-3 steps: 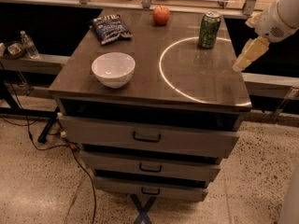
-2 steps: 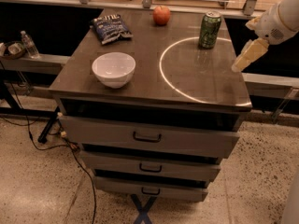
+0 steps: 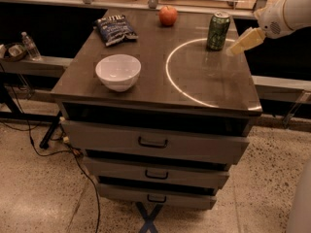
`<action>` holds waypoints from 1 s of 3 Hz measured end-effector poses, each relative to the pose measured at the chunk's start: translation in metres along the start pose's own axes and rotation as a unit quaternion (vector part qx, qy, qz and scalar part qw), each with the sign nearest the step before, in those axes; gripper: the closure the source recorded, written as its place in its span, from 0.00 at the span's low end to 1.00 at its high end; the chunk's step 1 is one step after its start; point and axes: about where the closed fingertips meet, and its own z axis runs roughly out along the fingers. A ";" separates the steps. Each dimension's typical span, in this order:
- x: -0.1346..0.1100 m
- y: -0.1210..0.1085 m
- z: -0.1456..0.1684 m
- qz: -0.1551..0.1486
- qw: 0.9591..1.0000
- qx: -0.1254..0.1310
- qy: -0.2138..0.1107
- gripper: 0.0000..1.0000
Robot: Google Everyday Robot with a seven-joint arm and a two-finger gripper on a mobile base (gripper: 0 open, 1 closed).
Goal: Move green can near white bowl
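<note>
Yellowish tool [image 3: 234,49] beside seemingly mottled green can [image 3: 218,31]

The green can [image 3: 218,31] stands upright at the desk's [image 3: 160,89] far right, the gripper [image 3: 240,44] just beside it over the edge — the white bowl [image 3: 118,72] sits well apart, front left.

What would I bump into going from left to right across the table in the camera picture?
White bowl → apple → green can → gripper, hovering just right of the can, over the table's right edge.
</note>
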 end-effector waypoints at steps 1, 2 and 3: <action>-0.018 -0.020 0.029 0.012 0.999 0.033 -0.033 0.00; -0.025 -0.038 0.054 0.031 0.996 0.056 -0.056 0.00; -0.027 -0.046 0.079 0.062 0.994 0.056 -0.070 0.01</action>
